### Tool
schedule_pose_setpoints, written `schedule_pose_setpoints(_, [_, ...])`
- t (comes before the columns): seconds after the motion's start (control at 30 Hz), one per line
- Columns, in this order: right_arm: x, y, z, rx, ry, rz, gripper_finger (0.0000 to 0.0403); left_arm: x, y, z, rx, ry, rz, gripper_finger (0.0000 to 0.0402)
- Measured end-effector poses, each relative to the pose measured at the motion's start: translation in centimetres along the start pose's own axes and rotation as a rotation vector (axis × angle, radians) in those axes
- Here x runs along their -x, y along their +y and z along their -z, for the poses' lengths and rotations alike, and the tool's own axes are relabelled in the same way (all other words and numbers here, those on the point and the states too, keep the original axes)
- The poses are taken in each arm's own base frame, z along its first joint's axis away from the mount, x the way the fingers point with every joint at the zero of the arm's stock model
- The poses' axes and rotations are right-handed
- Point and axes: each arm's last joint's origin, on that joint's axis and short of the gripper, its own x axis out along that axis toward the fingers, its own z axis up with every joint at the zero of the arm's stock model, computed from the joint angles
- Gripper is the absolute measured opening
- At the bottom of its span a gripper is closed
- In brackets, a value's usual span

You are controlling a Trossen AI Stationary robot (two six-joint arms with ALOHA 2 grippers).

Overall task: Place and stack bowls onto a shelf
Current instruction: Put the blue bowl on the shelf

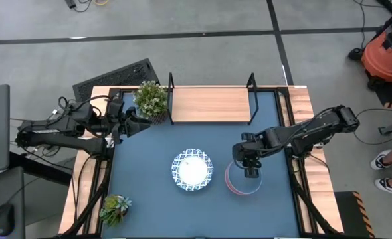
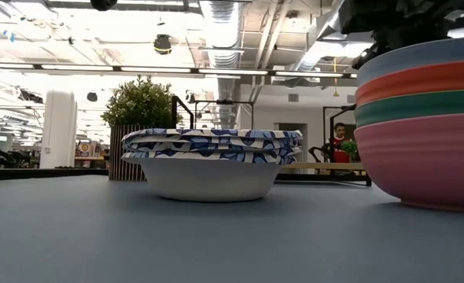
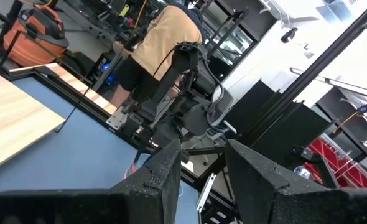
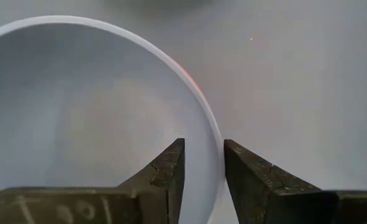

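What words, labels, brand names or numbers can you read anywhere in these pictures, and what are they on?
Only some handwritten characters, partly cut off, show on a finger of the right claw, in the right wrist view.
The patterned bowls carry only blue decoration, no lettering.
The stacked colored bowls are plain.
The shelf shows bare wood.
Signs in the room behind, in the low view, are too small and blurred to read.

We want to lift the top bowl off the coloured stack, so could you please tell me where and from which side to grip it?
Grip the top bowl by its thin upright rim, coming straight down from above. The bowls nest tightly, so only the rim is exposed. The right claw is already there, one finger inside the wall and one outside, at the edge facing the shelf.
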Motion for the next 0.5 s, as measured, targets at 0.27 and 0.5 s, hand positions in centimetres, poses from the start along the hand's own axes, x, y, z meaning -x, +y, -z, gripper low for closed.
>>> schedule_pose_setpoints(0.27, [-0.40,-0.02,0.09,0.002,0.035,0.011,0.0042,0.01,0.00,-0.01,0.002,-0.001,0.000,0.0113])
schedule_pose_setpoints(0.5, [-0.63,-0.05,0.16,-0.025,0.060,0.024,0.0027,0.00,0.06,0.06,0.002,0.006,-0.007,0.0113])
